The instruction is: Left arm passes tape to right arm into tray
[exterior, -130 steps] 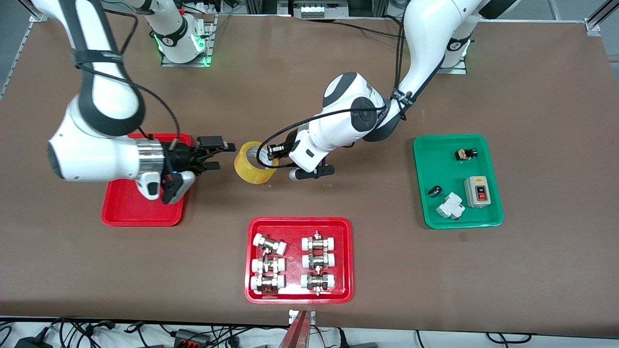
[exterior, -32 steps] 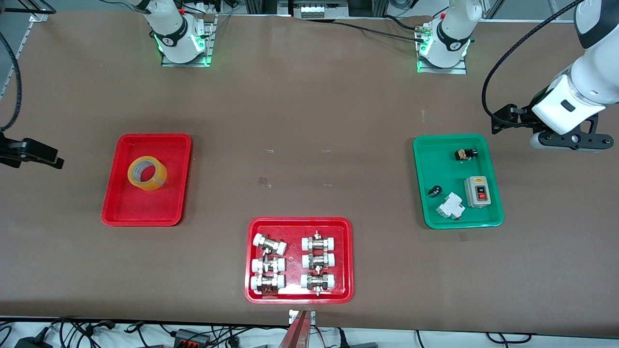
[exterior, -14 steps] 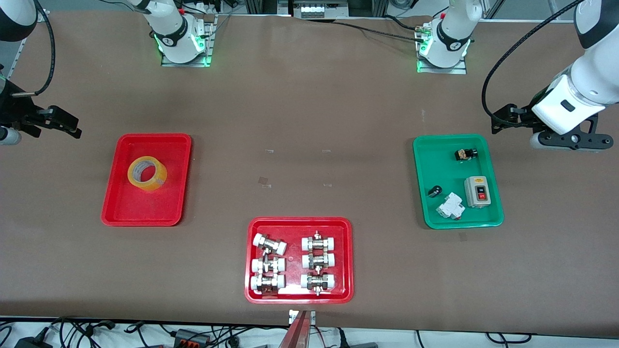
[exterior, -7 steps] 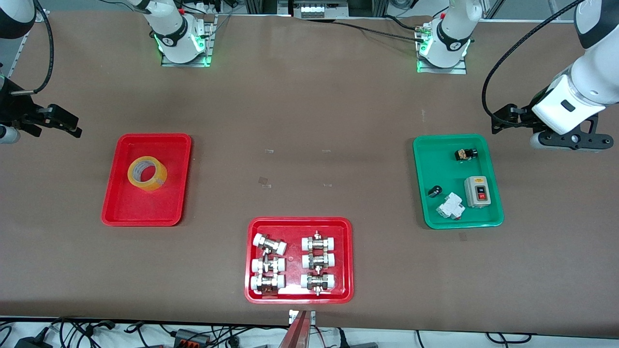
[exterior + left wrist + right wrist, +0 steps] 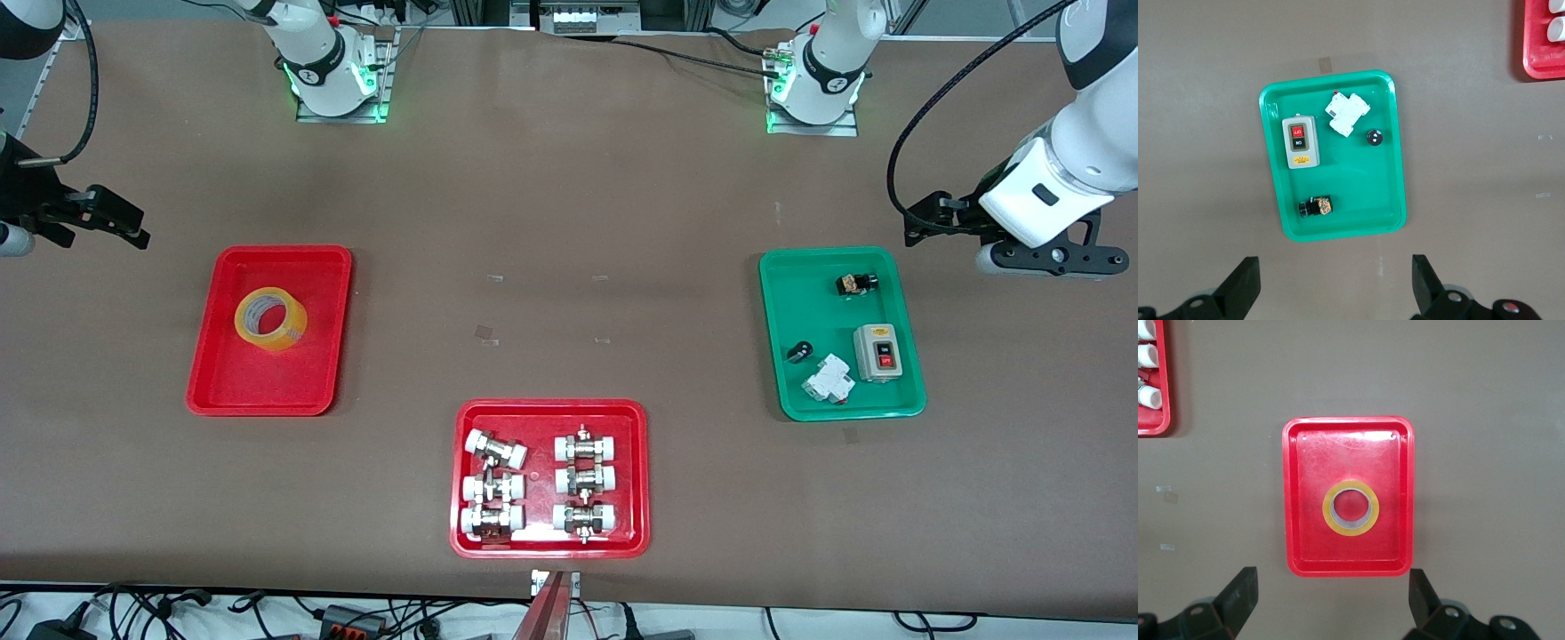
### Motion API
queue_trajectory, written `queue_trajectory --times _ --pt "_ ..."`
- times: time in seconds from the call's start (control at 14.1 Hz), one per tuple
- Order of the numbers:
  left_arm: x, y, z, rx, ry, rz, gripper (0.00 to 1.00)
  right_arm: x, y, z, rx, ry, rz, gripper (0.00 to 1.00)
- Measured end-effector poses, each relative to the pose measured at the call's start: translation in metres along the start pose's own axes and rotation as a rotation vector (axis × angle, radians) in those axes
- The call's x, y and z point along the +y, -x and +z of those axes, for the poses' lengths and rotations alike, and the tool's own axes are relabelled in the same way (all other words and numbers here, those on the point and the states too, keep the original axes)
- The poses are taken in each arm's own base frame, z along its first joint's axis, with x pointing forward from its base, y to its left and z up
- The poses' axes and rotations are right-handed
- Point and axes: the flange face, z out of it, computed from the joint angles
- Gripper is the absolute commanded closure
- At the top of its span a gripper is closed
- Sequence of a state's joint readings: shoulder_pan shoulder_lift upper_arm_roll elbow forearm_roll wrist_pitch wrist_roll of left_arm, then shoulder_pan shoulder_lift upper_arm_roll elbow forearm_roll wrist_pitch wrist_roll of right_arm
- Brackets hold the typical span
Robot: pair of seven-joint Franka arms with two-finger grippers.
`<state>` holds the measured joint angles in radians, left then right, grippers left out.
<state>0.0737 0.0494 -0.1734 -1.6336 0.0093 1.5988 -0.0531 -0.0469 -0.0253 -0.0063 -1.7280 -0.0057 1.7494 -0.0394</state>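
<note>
My tape (image 5: 270,318) now lies in the tray (image 5: 227,391), both my right gripper (image 5: 102,220) and left gripper (image 5: 933,220) pulled back with jaws spread and empty—handover looks finished.

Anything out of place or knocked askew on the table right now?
Nothing stands out. The tape lies flat in the tray, both grippers are open and raised at the table's ends: right gripper, left gripper. The fittings tray and green tray sit square.

Brown matte tabletop (image 5: 569,178) under even light, tangled cables (image 5: 356,613) along its near edge
</note>
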Motion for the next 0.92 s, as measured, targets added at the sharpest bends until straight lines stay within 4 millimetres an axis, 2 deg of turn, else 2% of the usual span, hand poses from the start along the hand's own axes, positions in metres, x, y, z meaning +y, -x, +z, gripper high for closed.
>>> queue_trajectory --times 0.92 --pt "-0.0011 0.0 0.0 0.0 0.0 -0.002 0.0 -0.0014 0.009 -0.005 -0.034 -0.001 -0.003 0.0"
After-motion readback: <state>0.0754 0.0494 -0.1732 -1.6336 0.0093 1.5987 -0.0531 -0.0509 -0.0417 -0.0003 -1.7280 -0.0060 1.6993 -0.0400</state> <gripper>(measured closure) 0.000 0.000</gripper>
